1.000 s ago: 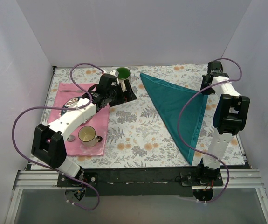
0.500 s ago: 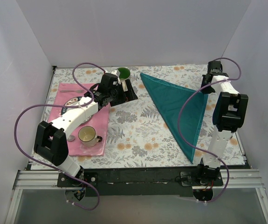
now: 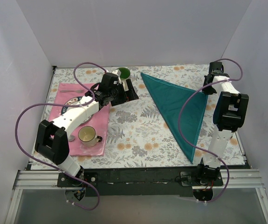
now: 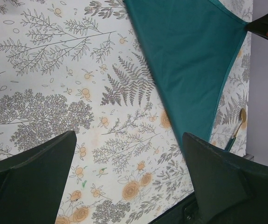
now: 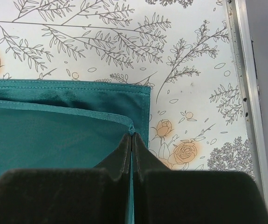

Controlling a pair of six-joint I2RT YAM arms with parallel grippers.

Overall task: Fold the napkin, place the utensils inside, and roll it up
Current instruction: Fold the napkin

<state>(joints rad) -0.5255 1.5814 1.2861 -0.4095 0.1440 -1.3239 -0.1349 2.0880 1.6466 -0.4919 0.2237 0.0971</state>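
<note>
The teal napkin (image 3: 175, 105) lies folded into a triangle on the floral tablecloth at the right. My right gripper (image 3: 207, 88) is shut on the right corner of its upper layer; in the right wrist view the closed fingertips (image 5: 133, 136) pinch that hem just above the lower layer (image 5: 78, 93). My left gripper (image 3: 127, 92) hovers open near the back centre, left of the napkin (image 4: 185, 51), with only tablecloth between its fingers (image 4: 129, 140). One utensil (image 4: 236, 128) with a green handle lies beyond the napkin's far edge. A spoon head (image 3: 71, 138) shows on the placemat.
A pink placemat (image 3: 99, 122) at the left holds a cream mug (image 3: 87, 135) and a plate (image 3: 72, 101) partly under my left arm. A green cup (image 3: 122, 73) stands at the back, right beside the left gripper. White walls enclose the table.
My left arm has shifted slightly, its elbow moving toward the back, with the gripper still open. The right gripper stays shut on the napkin corner, hardly moving.
</note>
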